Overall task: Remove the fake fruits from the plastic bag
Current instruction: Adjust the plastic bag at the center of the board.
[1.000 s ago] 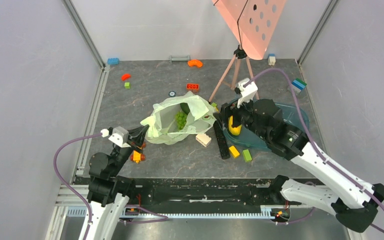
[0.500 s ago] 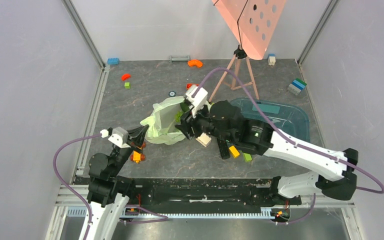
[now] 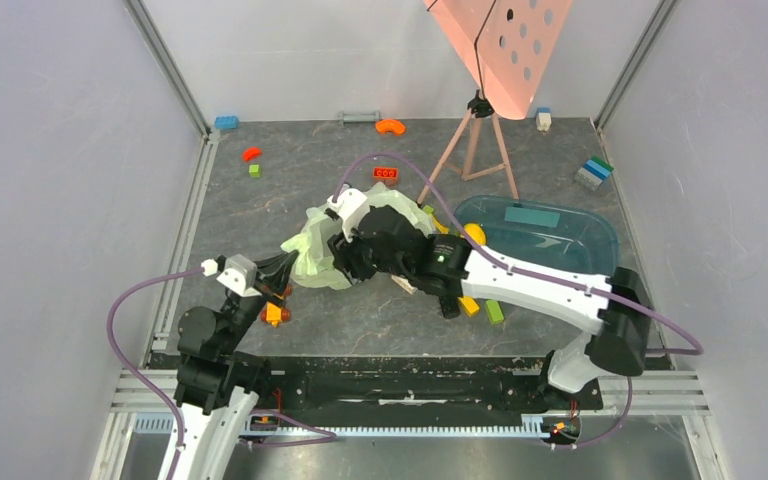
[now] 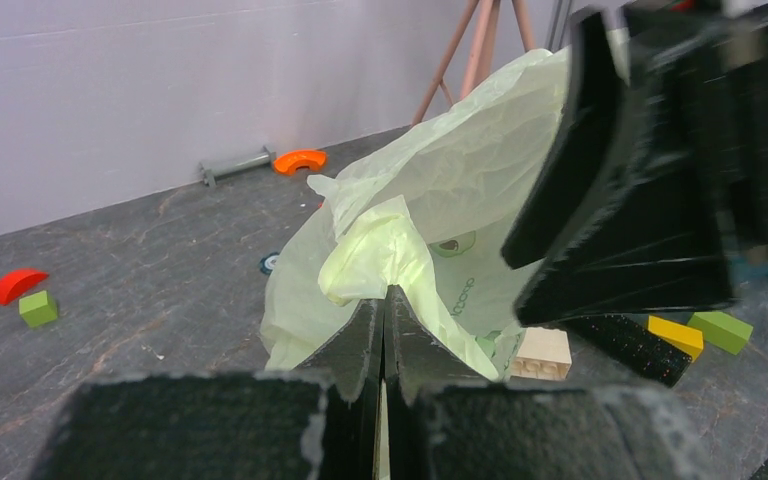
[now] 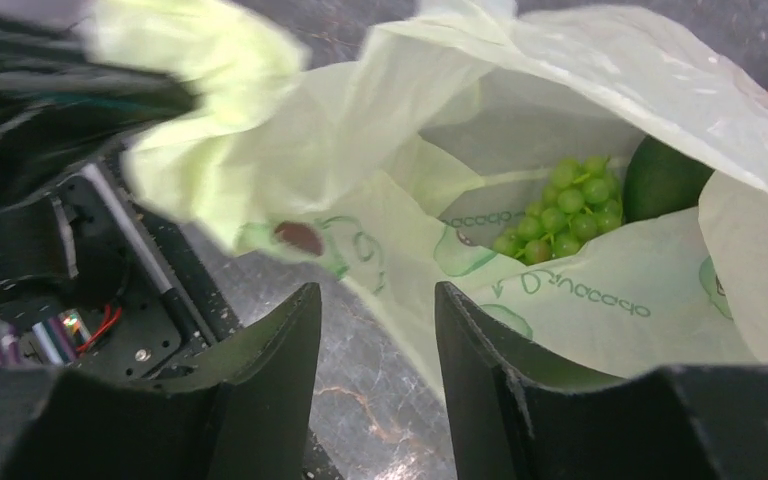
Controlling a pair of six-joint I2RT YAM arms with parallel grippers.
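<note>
The pale-green plastic bag (image 3: 312, 243) lies on the mat left of centre. My left gripper (image 3: 287, 266) is shut on the bag's near-left edge, and in the left wrist view its tips (image 4: 384, 296) pinch a fold of the bag (image 4: 440, 190). My right gripper (image 3: 345, 256) hovers over the bag's mouth, open and empty (image 5: 375, 290). Inside the bag (image 5: 600, 290) lie a green grape cluster (image 5: 555, 215) and a dark green fruit (image 5: 665, 175). A yellow fruit (image 3: 474, 234) rests at the left end of the teal tray (image 3: 570, 235).
A tripod (image 3: 470, 150) with a pink board stands behind the tray. A beige brick (image 3: 406, 283), a black bar (image 3: 447, 298), and yellow (image 3: 469, 305) and green (image 3: 494, 312) bricks lie right of the bag. An orange brick (image 3: 273, 313) sits by my left gripper. Small bricks dot the far edge.
My right arm swung left from the tray to above the bag's mouth. The yellow fruit it held stays at the tray; the gripper is now empty. The left arm has not moved.
</note>
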